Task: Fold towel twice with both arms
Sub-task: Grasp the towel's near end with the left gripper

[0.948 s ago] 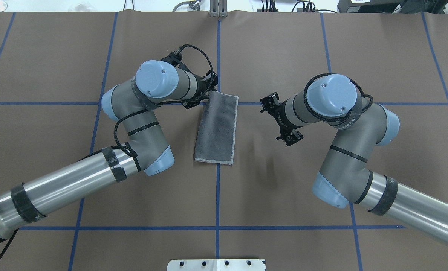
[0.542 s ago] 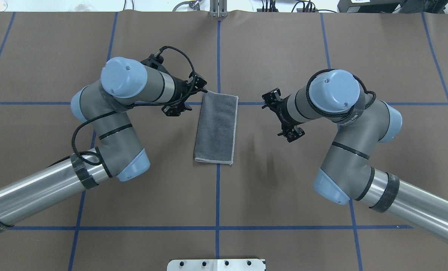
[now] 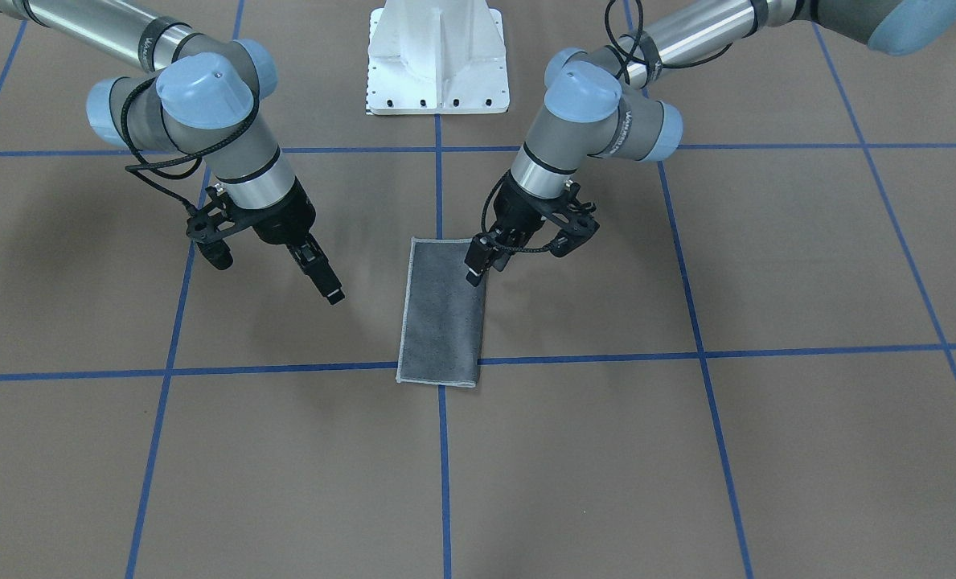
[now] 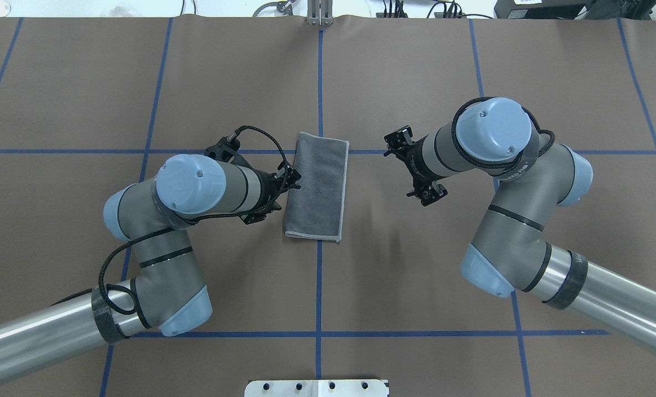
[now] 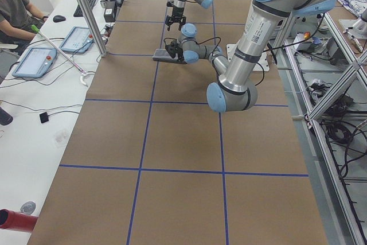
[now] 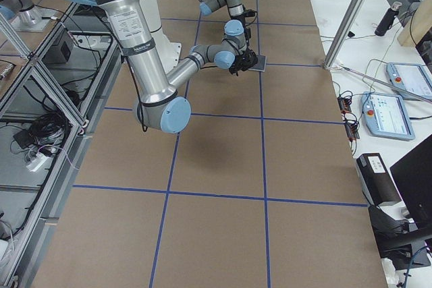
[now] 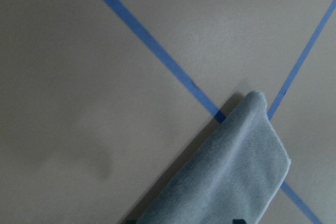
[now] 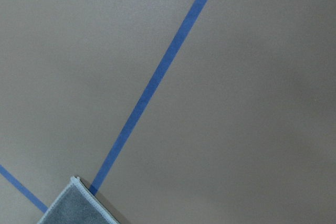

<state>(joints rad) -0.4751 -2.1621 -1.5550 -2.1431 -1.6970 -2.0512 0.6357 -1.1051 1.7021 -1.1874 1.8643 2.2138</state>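
Note:
The towel (image 4: 316,184) lies flat at the table's middle, folded into a narrow strip with its dark grey face up and a pale hem; it also shows in the front view (image 3: 443,314). My left gripper (image 3: 478,265) hovers at the towel's long edge on my left side, near the end closest to me. Its jaws are open, and the left wrist view shows the folded towel (image 7: 231,182) just ahead. My right gripper (image 3: 333,296) hangs open and empty above bare table, well clear of the towel. The right wrist view shows only a towel corner (image 8: 79,208).
The brown table cover carries blue tape lines (image 4: 319,82). The white pedestal base (image 3: 437,56) stands on my side of the table. A side desk with tablets (image 5: 40,58) and a seated person (image 5: 17,10) runs along the far edge.
My left gripper has moved from the towel's far left corner back toward me along its left edge. The lifted far corner now lies flat. My right arm has barely shifted.

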